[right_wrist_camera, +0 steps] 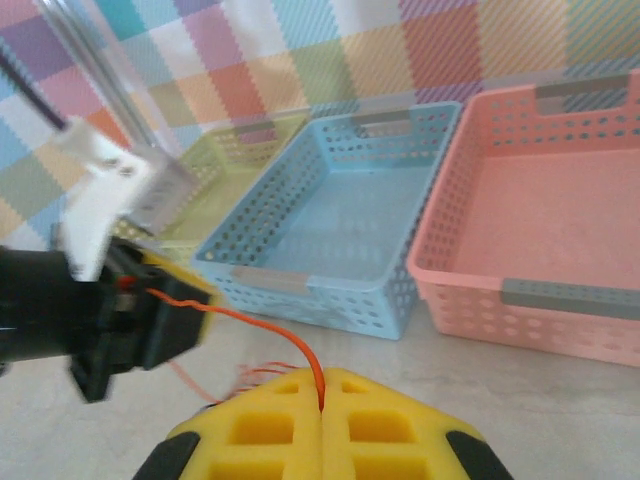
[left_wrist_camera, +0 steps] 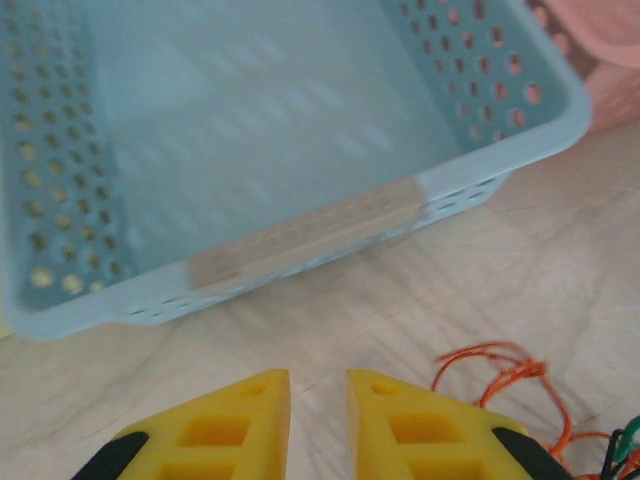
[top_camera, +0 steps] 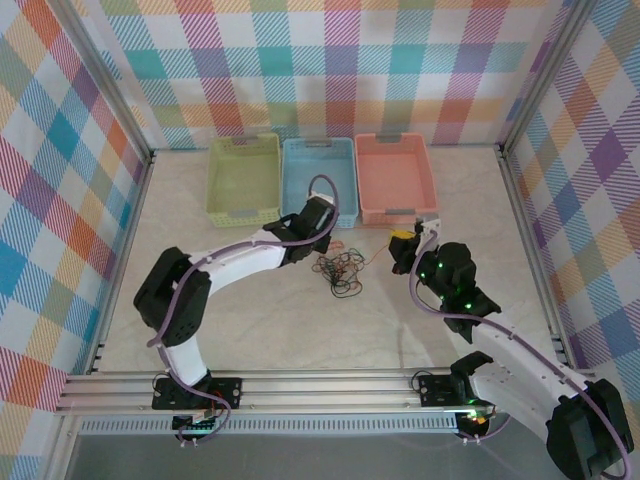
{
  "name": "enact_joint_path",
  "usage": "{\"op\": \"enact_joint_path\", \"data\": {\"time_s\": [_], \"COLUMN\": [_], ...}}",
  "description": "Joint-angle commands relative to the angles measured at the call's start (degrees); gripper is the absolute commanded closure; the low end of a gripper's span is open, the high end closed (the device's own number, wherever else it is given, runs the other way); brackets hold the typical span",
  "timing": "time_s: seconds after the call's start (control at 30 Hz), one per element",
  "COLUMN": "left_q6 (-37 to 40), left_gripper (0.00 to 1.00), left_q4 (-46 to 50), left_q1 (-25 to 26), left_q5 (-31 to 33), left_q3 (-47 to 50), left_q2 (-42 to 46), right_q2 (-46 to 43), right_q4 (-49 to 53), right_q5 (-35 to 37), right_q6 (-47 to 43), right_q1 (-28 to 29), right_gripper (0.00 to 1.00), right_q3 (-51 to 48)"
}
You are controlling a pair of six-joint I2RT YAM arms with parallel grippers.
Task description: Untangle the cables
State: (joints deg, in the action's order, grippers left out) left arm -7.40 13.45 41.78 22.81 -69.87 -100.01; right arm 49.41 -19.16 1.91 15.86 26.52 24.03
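The right gripper (right_wrist_camera: 322, 392) has its yellow fingers pressed together, pinching one orange wire (right_wrist_camera: 250, 320) in the seam between them. From there the wire arcs up and to the left of the wrist view, toward the dark body of the other arm's tool.

The left gripper (left_wrist_camera: 318, 425) sits at the bottom of its own view. Its fingers are apart by a narrow gap, with nothing between them. It hangs over bare table (left_wrist_camera: 400, 320), just short of the near rim of the blue basket (left_wrist_camera: 540, 130).

The rest of the cables (top_camera: 338, 272) lie as a small dark and orange tangle on the table at the centre of the overhead view. They are below the blue basket and between the two grippers.

Three baskets stand side by side along the far wall. The green basket (top_camera: 243, 210) is on the left, the blue one in the middle and the pink basket (right_wrist_camera: 480, 300) on the right.

Open tabletop lies to the left, the right and below the tangle, down to the metal rail (top_camera: 300, 385) at the bottom.
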Motion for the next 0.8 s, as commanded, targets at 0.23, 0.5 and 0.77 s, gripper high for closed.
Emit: {"op": "enact_joint_path", "data": {"time_s": [0.23,0.5,0.77], "left_q6": [-3.0,-4.2,-4.5], "left_gripper": [0.78,0.78,0.78], "left_q4": [5.0,6.7,6.2], "left_q1": [-5.1,-8.6,-11.0], "left_q5": [0.9,1.9,-3.2], "left_q3": [9.0,13.4,14.8], "left_q2": [10.8,18.5,21.1], "right_q2": [4.6,5.8,5.6], "right_q4": [5.1,8.9,5.4], "right_q5": [16.9,22.1,16.7], "right_q6": [6.4,12.1,10.8], "right_q1": [-1.7,-4.5,-4.9], "right_gripper": [1.0,1.0,1.0], "right_q3": [1.3,1.6,0.8]}}
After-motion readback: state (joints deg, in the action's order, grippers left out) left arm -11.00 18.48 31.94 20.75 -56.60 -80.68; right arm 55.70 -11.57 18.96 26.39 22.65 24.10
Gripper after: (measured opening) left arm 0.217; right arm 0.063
